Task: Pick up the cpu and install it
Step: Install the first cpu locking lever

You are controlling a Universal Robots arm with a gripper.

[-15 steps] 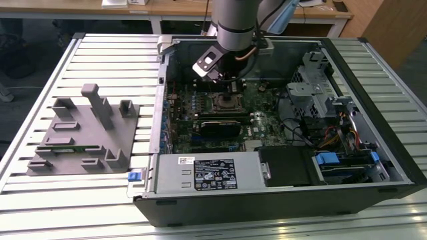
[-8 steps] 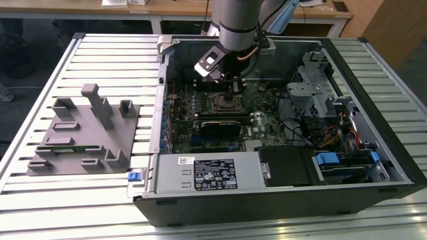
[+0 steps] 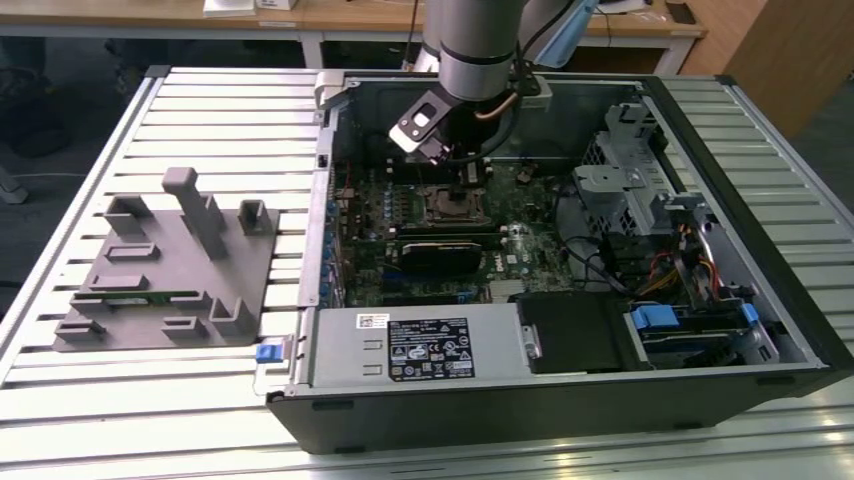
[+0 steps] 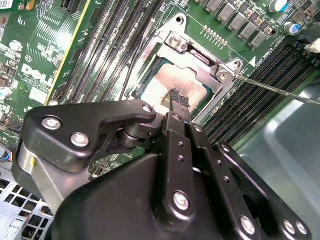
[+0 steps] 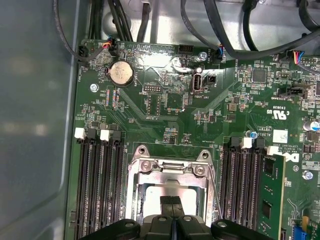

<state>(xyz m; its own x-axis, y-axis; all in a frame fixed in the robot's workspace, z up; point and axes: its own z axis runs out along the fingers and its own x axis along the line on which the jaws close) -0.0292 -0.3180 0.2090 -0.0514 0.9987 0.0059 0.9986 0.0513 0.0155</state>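
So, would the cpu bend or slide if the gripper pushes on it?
The cpu looks like a flat plate with a metal top, so it is probably stiff, not bendable. That top is smooth and shiny, so the gripper may slip on it. It lies inside the socket frame, so a sideways push would likely be stopped.

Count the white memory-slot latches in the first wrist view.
4. Two white latches on the slot bank by the case wall; two more on the bank holding the green memory stick. Others may be hidden at the slots' far ends.
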